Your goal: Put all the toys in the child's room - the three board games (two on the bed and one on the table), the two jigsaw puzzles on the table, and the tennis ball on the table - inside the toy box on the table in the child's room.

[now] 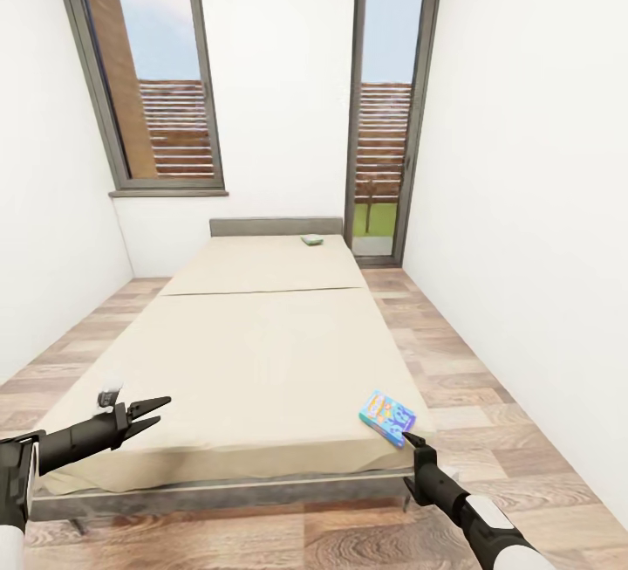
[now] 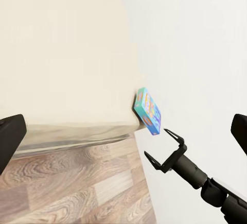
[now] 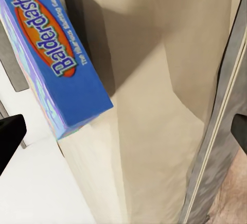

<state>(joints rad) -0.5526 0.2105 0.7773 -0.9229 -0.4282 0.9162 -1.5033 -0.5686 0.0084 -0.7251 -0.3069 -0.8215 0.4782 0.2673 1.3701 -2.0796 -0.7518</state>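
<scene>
Overhead: cream-mattressed bed [image 1: 262, 334] carries blue-yellow board game [image 1: 387, 417] and small green-white box [image 1: 311, 240] by headboard; wrist close-up alone reads "Balderdash"; left tool [image 1: 148, 411], right tool [image 2: 163, 149] both open, empty.

the flat blue rectangular game box with cartoon print [image 3: 54, 62] carries the only legible lettering: on an orange oval on its face, large blue-and-white letters read "balderdash". a thin line of smaller pale text runs beside that word along the oval's edge, too blurred to read. on the same box seen from the head camera [image 1: 387, 417] and the left wrist camera [image 2: 147, 110], the print is too small to make out. the small green box near the headboard [image 1: 311, 240] shows no legible text.
</scene>
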